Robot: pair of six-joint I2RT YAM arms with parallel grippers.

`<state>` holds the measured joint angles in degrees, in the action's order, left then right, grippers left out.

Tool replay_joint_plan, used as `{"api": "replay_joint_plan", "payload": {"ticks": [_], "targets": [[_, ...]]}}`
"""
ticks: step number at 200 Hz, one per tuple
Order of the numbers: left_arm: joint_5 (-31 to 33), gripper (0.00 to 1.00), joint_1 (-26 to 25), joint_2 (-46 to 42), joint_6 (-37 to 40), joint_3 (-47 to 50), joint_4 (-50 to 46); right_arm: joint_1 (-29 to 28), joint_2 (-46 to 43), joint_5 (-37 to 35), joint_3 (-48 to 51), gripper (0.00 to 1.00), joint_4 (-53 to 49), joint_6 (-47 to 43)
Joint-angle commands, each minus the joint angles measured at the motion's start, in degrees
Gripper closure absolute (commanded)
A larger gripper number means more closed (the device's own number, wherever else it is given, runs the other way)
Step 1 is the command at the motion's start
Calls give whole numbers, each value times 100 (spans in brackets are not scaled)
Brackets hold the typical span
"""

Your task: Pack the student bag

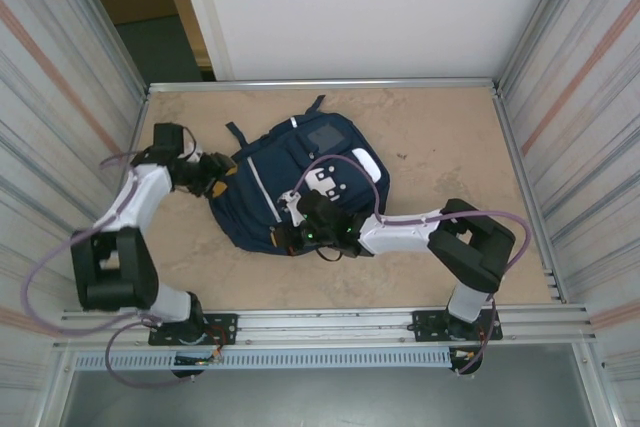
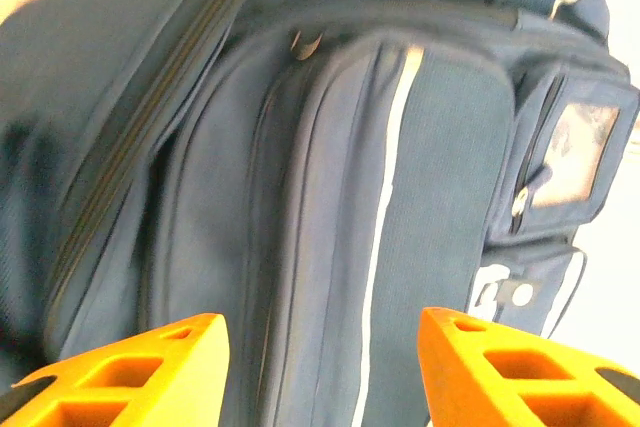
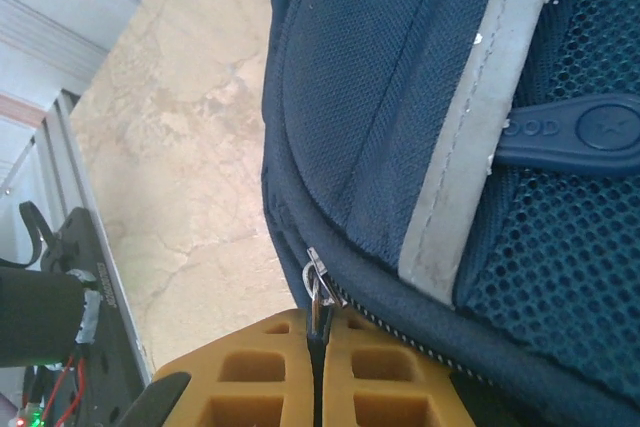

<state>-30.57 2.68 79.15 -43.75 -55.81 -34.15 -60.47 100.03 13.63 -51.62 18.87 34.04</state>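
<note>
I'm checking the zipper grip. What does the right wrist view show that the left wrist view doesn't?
Right wrist view: the right tool shut on a metal zipper pull, with grey trim, mesh and tabletop.
Left wrist view: the left tool open, facing a thin white stripe and the square patch.
Both: the navy student bag.
</note>
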Motion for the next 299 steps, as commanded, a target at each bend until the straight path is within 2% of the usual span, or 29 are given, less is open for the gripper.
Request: {"api": "replay_joint_plan", "payload": {"ticks": [1, 23, 42, 89, 113, 129, 147, 170, 204, 227, 254, 299], "targets": [[-186, 46, -79, -613, -178, 755, -512, 20, 206, 524, -298, 100, 397, 103], [-368, 46, -310, -1003, -677, 1307, -125, 17, 297, 767, -340, 100, 416, 23], [-194, 46, -568, -1129, -1106, 1550, 440, 9, 317, 861, -335, 100, 320, -103], [112, 62, -1096, -872, -1285, 1327, 630, -48, 354, 1138, -376, 100, 363, -276], [236, 67, -1303, -847, -1427, 1426, 769, -96, 331, 954, -329, 100, 369, -283], [358, 79, -1386, -797, -1476, 1525, 887, -64, 320, 934, -247, 100, 407, -281], [194, 90, -1281, -694, -1400, 1488, 871, 20, 156, 846, -64, 100, 399, -239], [345, 98, -1183, -640, -1165, 1325, 692, 169, -144, 753, 244, 100, 271, -346], [458, 100, -877, -345, -598, 908, 335, 442, -759, 436, 871, 100, 39, -586], [688, 100, -789, 131, 49, 457, 71, 470, -1021, -264, 1218, 100, -173, -1135], [248, 100, -758, 740, 650, -24, -147, 586, -1132, -998, 1456, 97, -196, -1117], [-1, 100, -1050, 615, 636, 104, 288, 633, -1208, -1231, 1522, 94, -25, -889]]}}
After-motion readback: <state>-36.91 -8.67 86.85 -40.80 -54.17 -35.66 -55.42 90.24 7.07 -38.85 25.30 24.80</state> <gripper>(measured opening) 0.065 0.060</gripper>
